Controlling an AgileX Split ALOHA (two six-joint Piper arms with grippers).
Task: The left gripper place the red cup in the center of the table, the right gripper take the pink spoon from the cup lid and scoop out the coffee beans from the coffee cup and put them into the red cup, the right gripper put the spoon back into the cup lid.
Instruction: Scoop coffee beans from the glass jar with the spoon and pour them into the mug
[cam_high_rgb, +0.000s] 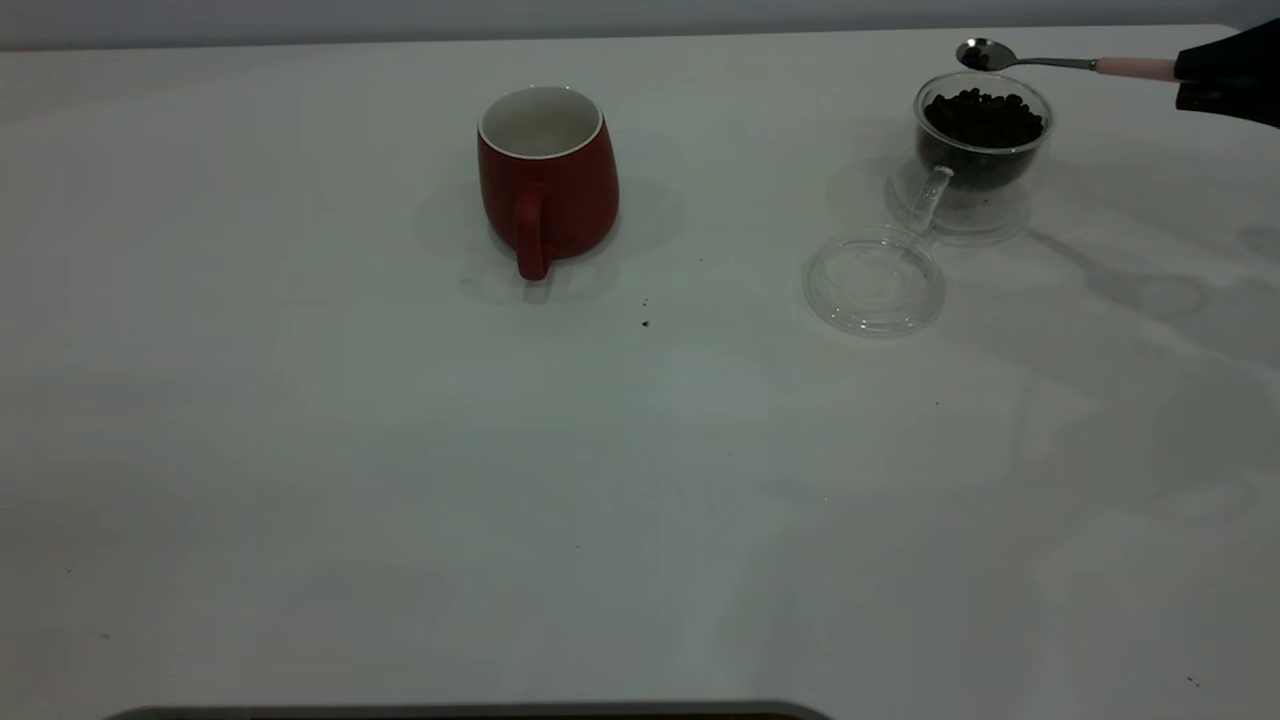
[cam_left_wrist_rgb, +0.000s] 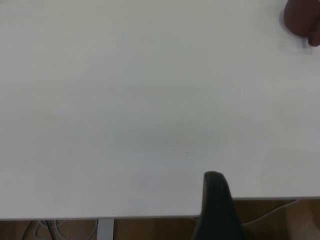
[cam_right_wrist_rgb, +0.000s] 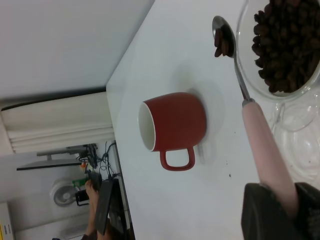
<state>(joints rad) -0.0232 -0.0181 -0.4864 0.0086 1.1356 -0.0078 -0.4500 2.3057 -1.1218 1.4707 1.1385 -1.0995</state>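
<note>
**Spoonful of beans lifted, red cup waiting at mid-table**

From left to right across the white table (cam_high_rgb: 300, 450): the left gripper (cam_left_wrist_rgb: 216, 200) is out of the exterior view and shows only as a dark finger at the table's near edge in its own wrist camera, well apart from everything; it is wide open. The red cup (cam_high_rgb: 547, 180) stands upright near the middle of the table, handle toward the camera, its white inside showing no beans, so the placing step looks done and nothing appears to have been tipped in yet. To its right the cup lid (cam_high_rgb: 874, 281) lies flat and bare, just in front of the coffee cup (cam_high_rgb: 978, 150), which holds a full heap of coffee beans (cam_high_rgb: 982, 115). At far right the right gripper (cam_high_rgb: 1228, 80) is clamped on the pale handle of the pink spoon (cam_high_rgb: 1070, 62), held level above and just behind the glass cup's rim; the right wrist view shows a few beans in the bowl.

By this reading the scoop is taken; the carry to the red cup, the tipping, and the spoon's return to the lid remain.

No brand, label or legible writing appears on any object.
</note>
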